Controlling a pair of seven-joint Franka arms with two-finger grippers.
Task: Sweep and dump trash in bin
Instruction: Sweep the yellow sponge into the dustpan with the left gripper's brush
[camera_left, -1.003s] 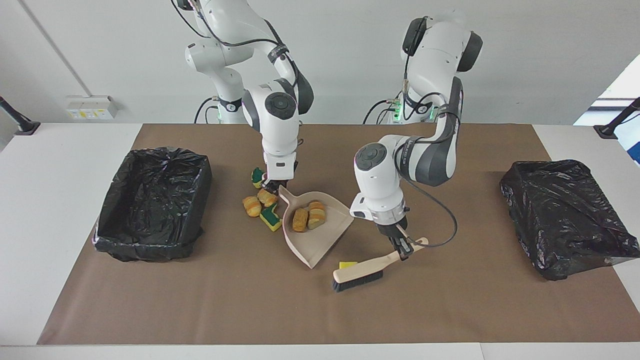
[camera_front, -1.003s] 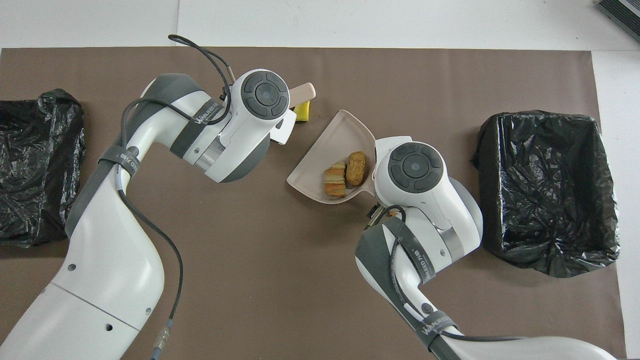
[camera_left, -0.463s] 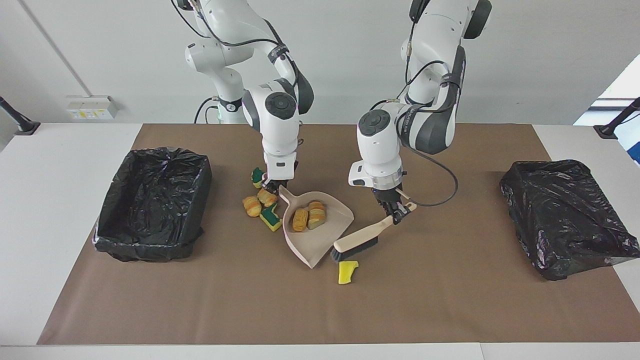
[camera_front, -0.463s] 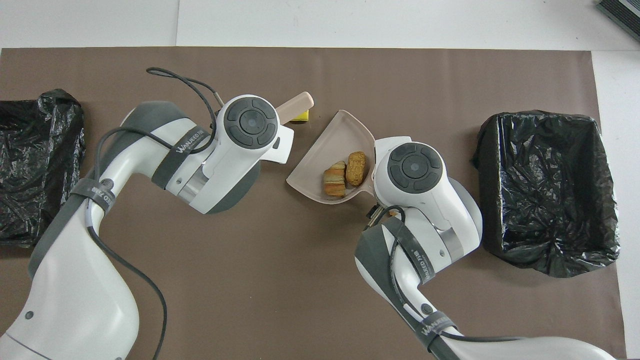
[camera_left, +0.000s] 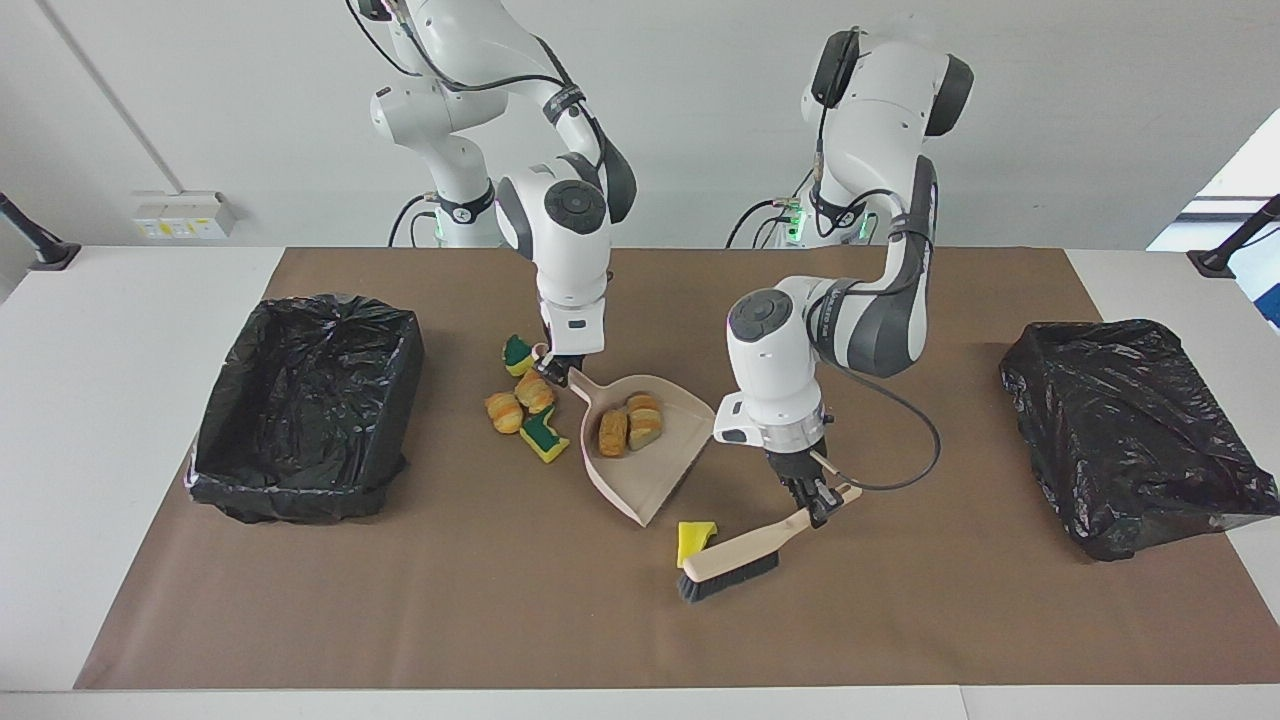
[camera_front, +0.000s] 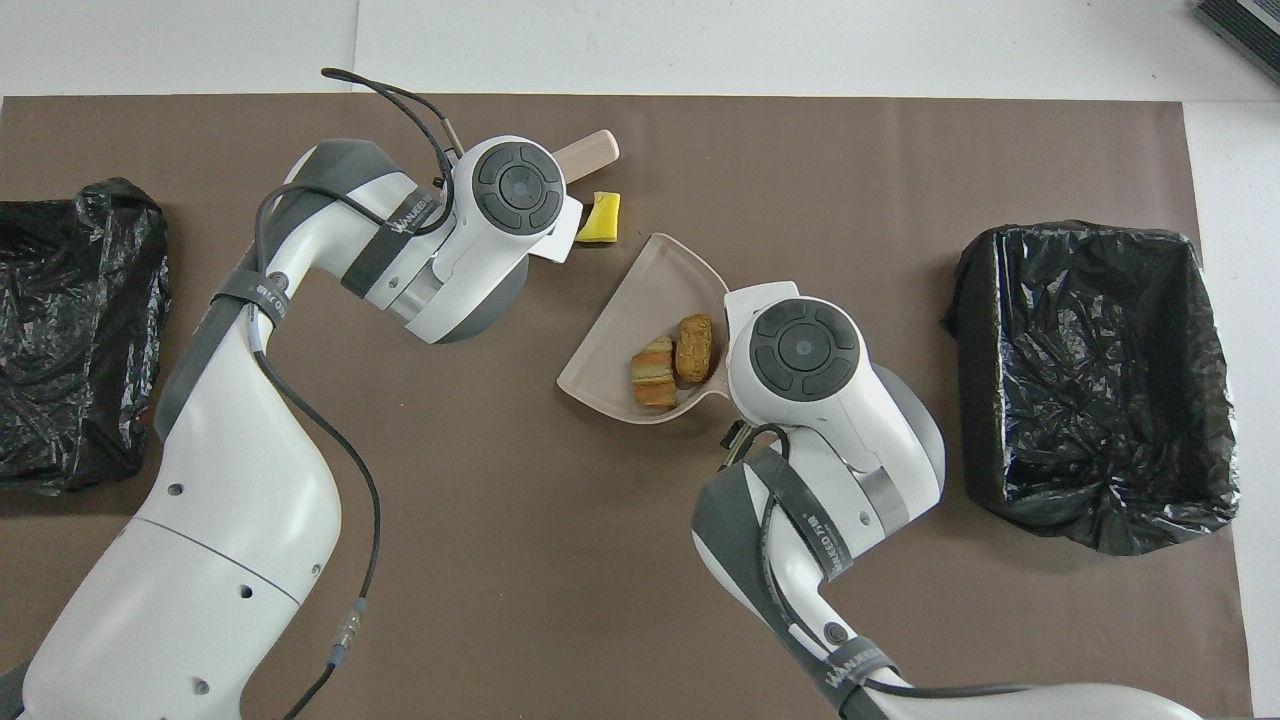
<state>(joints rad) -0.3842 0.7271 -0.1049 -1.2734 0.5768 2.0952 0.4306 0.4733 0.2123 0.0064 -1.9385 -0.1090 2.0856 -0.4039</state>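
Left hand (camera_left: 822, 505) is clamped on the handle of the beige brush (camera_left: 735, 558); bristles down on the brown mat (camera_left: 400, 600), brush tilted, head just beside the loose yellow sponge scrap (camera_left: 694, 537). In the overhead view only the brush tip (camera_front: 588, 150) shows past the left arm, with the yellow scrap (camera_front: 601, 217) near it.

Right hand (camera_left: 553, 368) is closed on the handle of the beige dustpan (camera_left: 650, 470), pan resting on the mat at mid tabletop. Two bread-like lumps (camera_left: 627, 425) lie in the pan, side by side; same pair seen from above (camera_front: 673, 361).

Remaining trash sits on the mat beside the pan handle, toward the right arm's end: two bread lumps (camera_left: 518, 401), a green-yellow sponge scrap (camera_left: 543, 439) and another green-yellow scrap (camera_left: 517, 352) nearer the robots.

Open black-lined bin (camera_left: 305, 405) at the right arm's end of the tabletop. Second black bag-covered bin (camera_left: 1130, 435) at the left arm's end.
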